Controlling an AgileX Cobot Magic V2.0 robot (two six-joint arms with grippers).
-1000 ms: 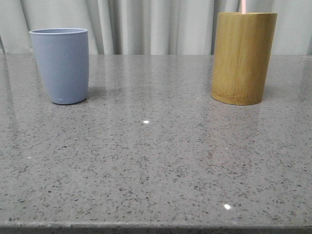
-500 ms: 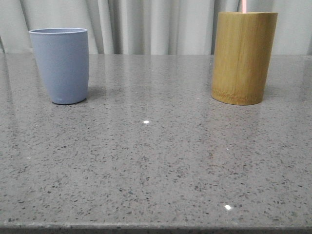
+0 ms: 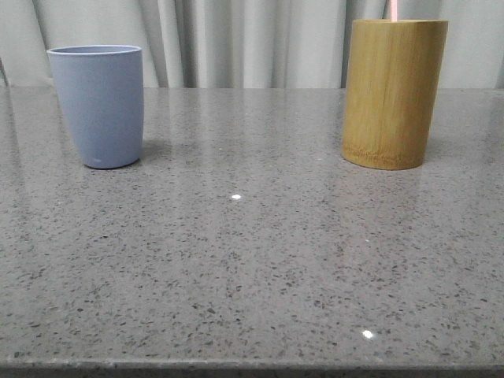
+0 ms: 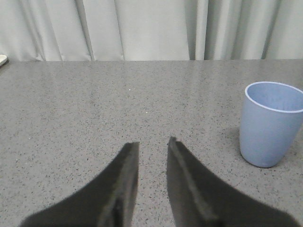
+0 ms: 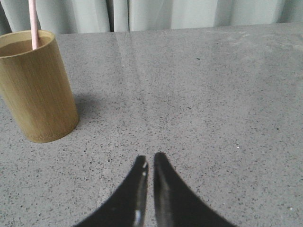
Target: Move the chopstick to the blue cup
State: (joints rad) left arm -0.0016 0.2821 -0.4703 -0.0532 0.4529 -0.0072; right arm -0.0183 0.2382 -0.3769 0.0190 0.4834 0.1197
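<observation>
The blue cup (image 3: 98,106) stands upright at the back left of the table; it also shows in the left wrist view (image 4: 270,125), empty inside as far as I see. A pale pink chopstick (image 3: 392,9) sticks up out of the tan bamboo holder (image 3: 391,94) at the back right; it also shows in the right wrist view (image 5: 33,23), inside the holder (image 5: 35,87). My left gripper (image 4: 152,141) is open and empty, over bare table beside the cup. My right gripper (image 5: 149,156) is shut and empty, apart from the holder. Neither gripper shows in the front view.
The grey speckled stone table (image 3: 252,260) stretches from the front edge to pale curtains (image 3: 244,39) behind it. A small pale object (image 4: 2,60) sits at the table's far edge in the left wrist view.
</observation>
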